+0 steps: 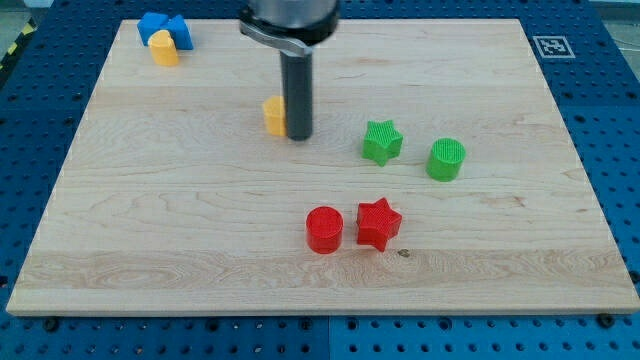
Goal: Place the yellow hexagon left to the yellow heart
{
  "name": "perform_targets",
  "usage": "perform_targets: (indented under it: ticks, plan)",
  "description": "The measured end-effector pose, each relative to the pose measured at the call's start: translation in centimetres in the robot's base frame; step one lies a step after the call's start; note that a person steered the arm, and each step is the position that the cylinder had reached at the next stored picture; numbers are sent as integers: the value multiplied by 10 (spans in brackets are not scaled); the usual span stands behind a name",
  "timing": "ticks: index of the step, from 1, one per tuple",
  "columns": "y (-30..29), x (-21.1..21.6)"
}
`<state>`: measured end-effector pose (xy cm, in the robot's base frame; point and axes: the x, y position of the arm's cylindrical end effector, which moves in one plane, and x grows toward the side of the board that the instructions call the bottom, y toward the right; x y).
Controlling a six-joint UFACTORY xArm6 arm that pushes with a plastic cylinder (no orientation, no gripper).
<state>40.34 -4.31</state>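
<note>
Pale wooden board [200, 250] on blue pegboard. Yellow hexagon [274, 115] above board centre, toward far edge – my tip [299, 137] touching its right side, no jaws, bare rod only. Yellow heart [164, 48] in far left corner, against blue block [160, 25]. Hexagon looks light, rigid, likely slides easily – push flat face, centred, or it spins.

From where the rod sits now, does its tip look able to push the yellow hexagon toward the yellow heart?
Probably yes: my tip sits against the yellow hexagon on its right, and bare board lies between it and the yellow heart.
</note>
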Motion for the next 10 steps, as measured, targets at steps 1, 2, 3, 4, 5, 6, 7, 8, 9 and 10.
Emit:
perform_targets:
  ticks: [1,2,3,4,5,6,7,8,9,10]
  plan:
    - [-41,-24]
    - [-77,-42]
    - [-117,-66]
    - [-147,-89]
    - [-156,-95]
    - [-104,-47]
    - [-30,-40]
    - [-32,-66]
    - [-80,-68]
    - [-100,-74]
